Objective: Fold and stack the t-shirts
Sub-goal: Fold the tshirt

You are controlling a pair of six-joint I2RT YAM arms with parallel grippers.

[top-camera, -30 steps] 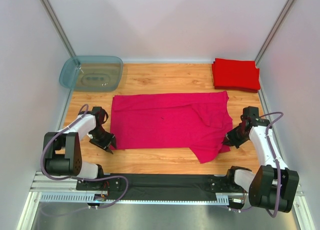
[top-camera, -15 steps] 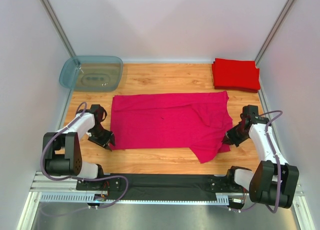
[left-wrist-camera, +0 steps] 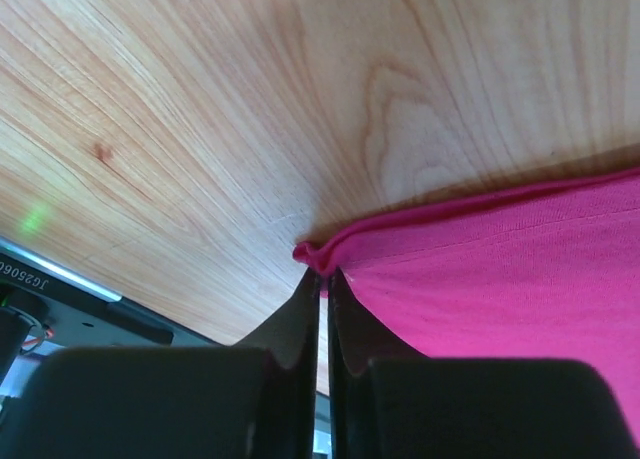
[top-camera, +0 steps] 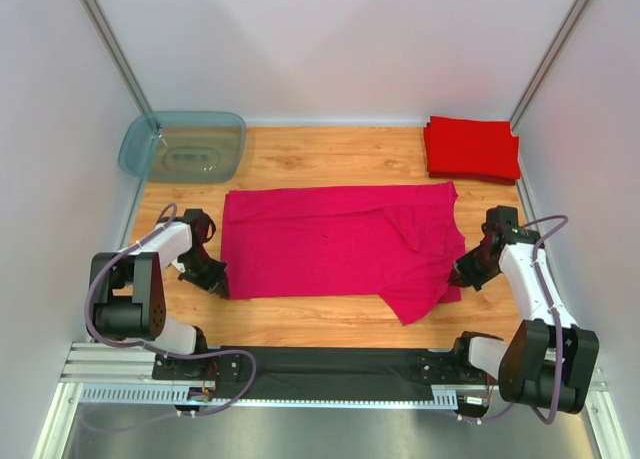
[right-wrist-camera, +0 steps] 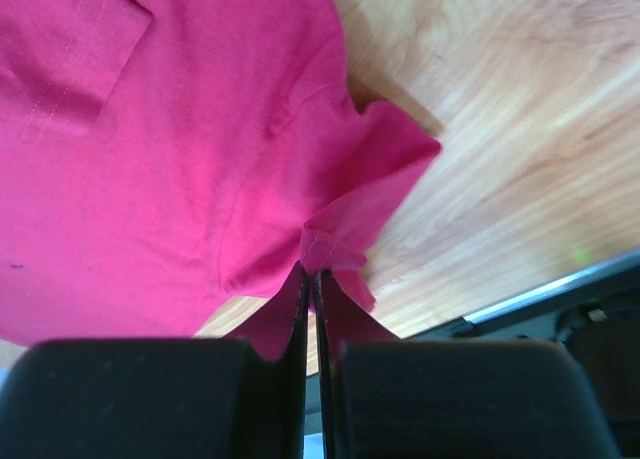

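Note:
A magenta-pink t-shirt [top-camera: 340,247] lies spread out across the middle of the wooden table. My left gripper [top-camera: 218,282] is shut on its near left corner [left-wrist-camera: 322,256], which bunches up at the fingertips. At the shirt's near right edge, my right gripper [top-camera: 456,276] is shut on a pinched fold of cloth [right-wrist-camera: 335,249]. A flap of the shirt hangs toward the front near that gripper. The brighter red t-shirts [top-camera: 471,148] lie folded in a stack at the back right corner.
A translucent blue-grey plastic tub [top-camera: 184,146] sits at the back left corner. White walls close in both sides and the back. A black rail [top-camera: 330,371] runs along the near edge between the arm bases.
My left gripper has stayed at the shirt's near left corner and closed on it. The right gripper has kept its hold and barely moved.

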